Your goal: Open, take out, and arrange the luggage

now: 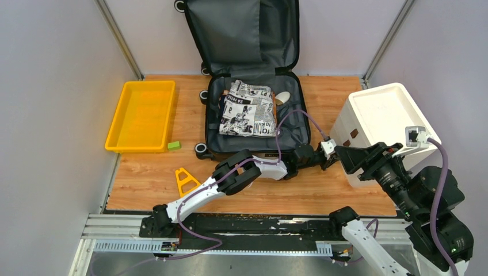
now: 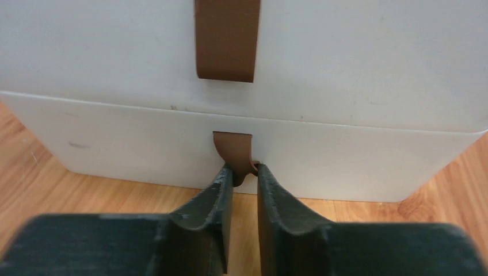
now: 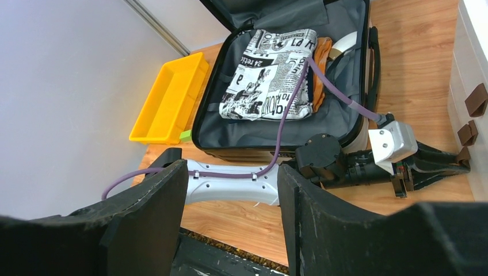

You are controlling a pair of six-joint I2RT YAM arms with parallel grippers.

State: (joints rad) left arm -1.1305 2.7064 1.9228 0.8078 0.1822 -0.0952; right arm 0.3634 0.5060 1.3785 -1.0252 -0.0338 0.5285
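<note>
Meanwhile, luggage (image 1: 253, 86) lying open on the tabletop (image 1: 149, 178), left claw (image 2: 244, 172) pinching the white bin's (image 1: 382, 123) lower brown tab (image 2: 233, 146), right claw (image 3: 230, 218) released, raised.

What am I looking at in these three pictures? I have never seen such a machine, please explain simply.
These are two robot arms fixed at a table's edge. One picture is from a camera above; the other two are from cameras on each wrist.

On the table lie an open suitcase with a newspaper-print cloth inside, a yellow tray, a small green block, a yellow triangle piece and a white drawer box.

The left hand is narrowed around the lower brown drawer tab; whether it grips firmly is unclear. The right hand is open and holds nothing.
</note>
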